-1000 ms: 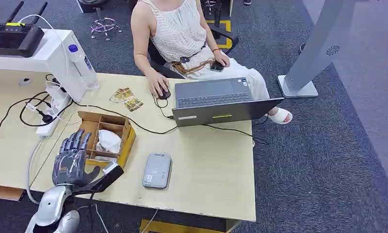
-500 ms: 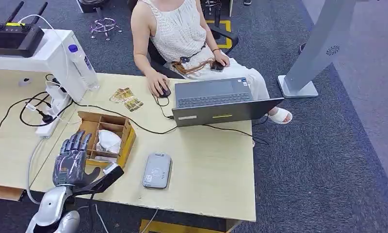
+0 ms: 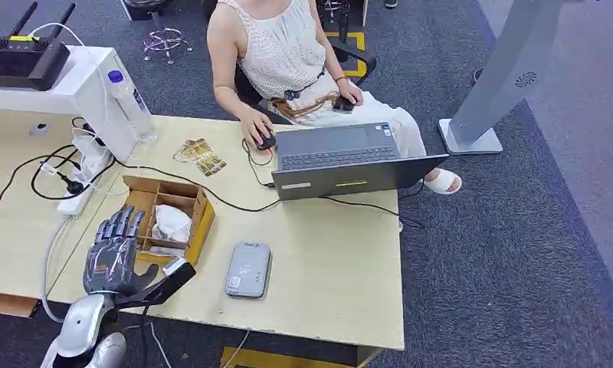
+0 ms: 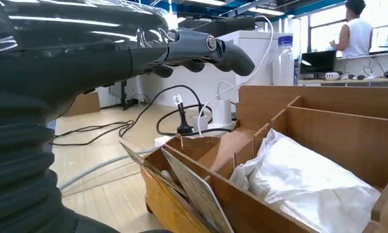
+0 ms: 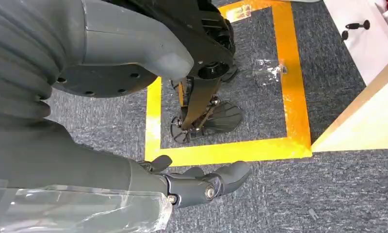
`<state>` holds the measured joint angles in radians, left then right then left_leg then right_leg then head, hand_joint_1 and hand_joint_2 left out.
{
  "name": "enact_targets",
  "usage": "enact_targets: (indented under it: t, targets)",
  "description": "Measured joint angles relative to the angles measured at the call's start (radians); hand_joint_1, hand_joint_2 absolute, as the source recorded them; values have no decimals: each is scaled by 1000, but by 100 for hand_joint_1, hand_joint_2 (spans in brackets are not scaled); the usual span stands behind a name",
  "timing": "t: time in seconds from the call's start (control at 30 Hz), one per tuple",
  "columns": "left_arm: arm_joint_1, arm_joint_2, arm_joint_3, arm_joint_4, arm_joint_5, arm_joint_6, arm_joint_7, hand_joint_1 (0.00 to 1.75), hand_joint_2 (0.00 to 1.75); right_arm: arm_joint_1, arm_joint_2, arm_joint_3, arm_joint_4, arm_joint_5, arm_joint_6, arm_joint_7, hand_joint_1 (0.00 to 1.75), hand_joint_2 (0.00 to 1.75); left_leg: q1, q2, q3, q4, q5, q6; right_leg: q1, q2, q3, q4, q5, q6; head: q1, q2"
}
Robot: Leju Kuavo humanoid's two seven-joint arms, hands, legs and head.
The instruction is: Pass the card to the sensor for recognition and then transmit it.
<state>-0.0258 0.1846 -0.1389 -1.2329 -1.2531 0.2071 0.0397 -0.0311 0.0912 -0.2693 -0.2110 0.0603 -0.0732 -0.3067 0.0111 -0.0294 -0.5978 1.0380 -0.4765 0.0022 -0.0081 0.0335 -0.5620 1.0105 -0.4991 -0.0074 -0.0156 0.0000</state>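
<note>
My left hand (image 3: pixel 113 257) hovers flat over the table's near left corner, fingers spread, thumb reaching toward the near end of a wooden divided box (image 3: pixel 198 208). It holds nothing. In the left wrist view the fingers (image 4: pixel 202 48) stretch above the box (image 4: pixel 328 131), and two cards (image 4: pixel 194 191) lean tilted in its nearest slot. A card's pale edge (image 3: pixel 175 266) pokes out by my thumb. The grey card sensor (image 3: pixel 248 269) lies flat to the right of the box. My right hand (image 5: pixel 202 187) hangs empty beside the table over the carpet, fingers loosely bent.
Crumpled white plastic (image 3: pixel 172 223) fills the box's middle. A person sits across the table at an open laptop (image 3: pixel 342 159), one hand on a mouse (image 3: pixel 267 141). Cables, a power strip (image 3: pixel 85 184), a water bottle (image 3: pixel 131 103) and loose picture cards (image 3: pixel 201 157) lie at the left.
The person's hand has slid the mouse a little toward the laptop. My left hand has stayed in place by the box.
</note>
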Motion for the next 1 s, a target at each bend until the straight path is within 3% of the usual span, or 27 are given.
enact_targets:
  t: [0.53,0.57,0.73,1.0]
  targets:
    - [0,0,0,0,0,0,0,0,175,0,0,0,0,0,0,0,0,175,0,0,0,0,0,0,0,0,0,0,0,0,0,0]
    - [0,0,0,0,0,0,0,175,175,0,0,0,0,0,0,0,0,175,0,0,0,0,0,0,0,0,0,0,0,0,0,0]
    - [0,1,0,6,19,-61,-22,175,175,0,0,0,0,0,1,2,0,175,0,0,0,0,0,0,0,0,0,0,0,0,0,0]
    - [0,2,0,15,29,-63,-29,175,175,-1,0,0,0,2,3,3,0,175,0,0,0,0,0,0,0,0,0,0,0,0,0,0]
